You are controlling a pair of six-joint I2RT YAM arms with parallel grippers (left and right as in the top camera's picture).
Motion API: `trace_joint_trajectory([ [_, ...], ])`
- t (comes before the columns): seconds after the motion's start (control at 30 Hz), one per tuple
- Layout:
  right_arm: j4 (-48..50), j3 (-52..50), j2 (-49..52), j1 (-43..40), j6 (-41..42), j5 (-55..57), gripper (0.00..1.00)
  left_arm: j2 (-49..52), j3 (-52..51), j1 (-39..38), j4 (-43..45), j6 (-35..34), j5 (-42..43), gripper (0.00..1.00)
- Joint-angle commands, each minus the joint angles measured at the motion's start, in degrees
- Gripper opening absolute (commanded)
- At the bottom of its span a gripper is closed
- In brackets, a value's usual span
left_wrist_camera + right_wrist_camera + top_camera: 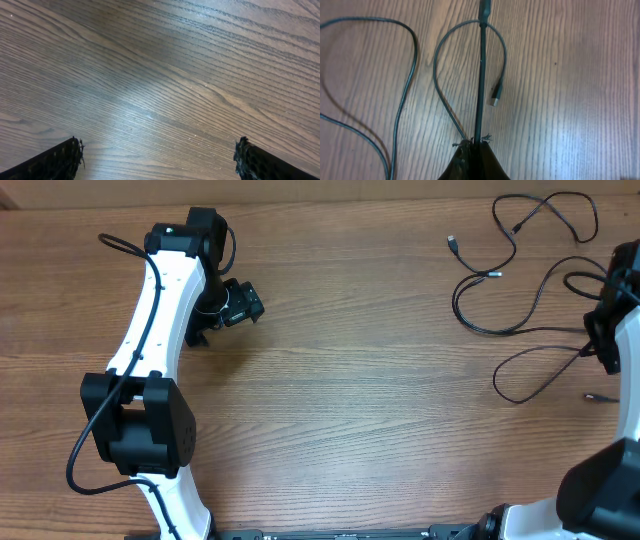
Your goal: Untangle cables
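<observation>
- The cables [520, 331] lie as loose strands at the far right of the table [380, 400], spread out rather than bundled, with several curves crossing one another.
- In the right wrist view one strand [480, 80] runs taut and straight up from the fingertips. A loop [436, 65] bends around it, crosses it near the top and ends in a silver-tipped plug [495, 96] just right of the strand.
- I cannot tell whether the loop is the same cord doubling back or a second one lying across it.
- Another cord [414, 55] curves down the left side, apart from the held strand.
- The right gripper [474, 142] is clenched on the straight strand, its jaws pressed together with the cord pinched between them.
- The step in hand looks like drawing this strand clear of its neighbours. A slow, low pull along the strand's own line should let the loop slide off instead of cinching.
- The plug is the likely snag, so it needs watching as the crossing moves, and the pull should ease if the loop tightens.
- The left gripper [159, 150] is released, its jaws spread wide over bare wood, well apart from the cables.
- It could usefully come across and pin the other strands so they do not drag along.
</observation>
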Motion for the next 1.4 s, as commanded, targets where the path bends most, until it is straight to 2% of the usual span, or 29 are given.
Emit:
trace_joint_trajectory([
  [0.0, 0.39, -0.26, 3.08, -0.17, 0.81, 0.42, 0.04, -1.62, 1.20, 0.07, 0.07, 0.96, -0.90, 1.00],
  [0.33, 3.28, -0.26, 8.17, -1.27, 0.63, 0.55, 0.04, -1.62, 1.20, 0.07, 0.04, 0.96, -0.90, 1.00],
  [0.53, 3.37, -0.26, 8.24, -3.63, 0.61, 0.50, 0.23, -1.62, 1.20, 0.07, 0.07, 0.96, -0.87, 0.99],
  [0.67, 3.19, -0.26, 8.24, -4.28, 0.57, 0.07, 0.50, -1.62, 1.20, 0.07, 0.07, 0.96, -0.90, 1.00],
  [0.77, 3.63, -0.26, 8.24, -4.28, 0.26, -2.38, 0.63, -1.62, 1.20, 0.07, 0.07, 0.96, -0.90, 1.00],
  [0.9, 6.54, -0.26, 8.24, -4.17, -7.72, -10.88, 0.71, -1.62, 1.20, 0.07, 0.04, 0.96, -0.90, 1.00],
  [1.1, 9.42, -0.26, 8.24, -3.19, -22.45, -30.97, 0.84, -1.62, 1.20, 0.07, 0.04, 0.96, -0.90, 0.99],
  [1.2, 9.29, -0.28, 8.24, -1.38, -26.38, -33.14, 0.88, -1.62, 1.20, 0.07, 0.07, 0.96, -0.90, 1.00],
  [1.37, 9.60, -0.96, 8.26, 2.21, -26.69, -33.09, 0.88, -1.62, 1.20, 0.07, 0.07, 0.96, -0.90, 1.00],
])
